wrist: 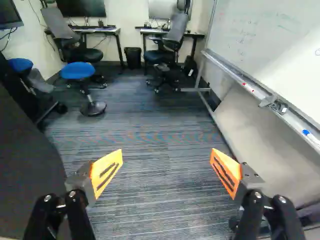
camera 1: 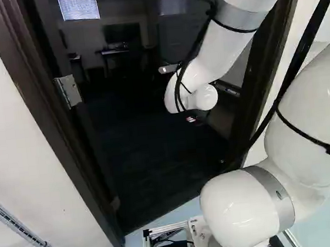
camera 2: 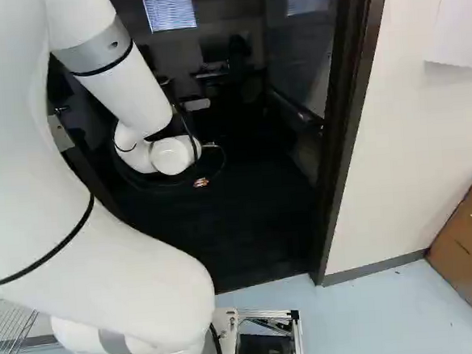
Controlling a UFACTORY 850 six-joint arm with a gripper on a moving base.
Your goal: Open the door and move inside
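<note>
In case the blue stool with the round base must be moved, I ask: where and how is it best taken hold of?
By its stem, I would judge: come in level from the side facing the gripper, open jaws on either side, between the blue seat and the dark base. The stem looks slim and steep, while seat and base both spread much wider.

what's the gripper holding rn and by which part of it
Nothing is held: the gripper stands open, its two orange pads wide apart with only carpet showing beyond them.
</note>
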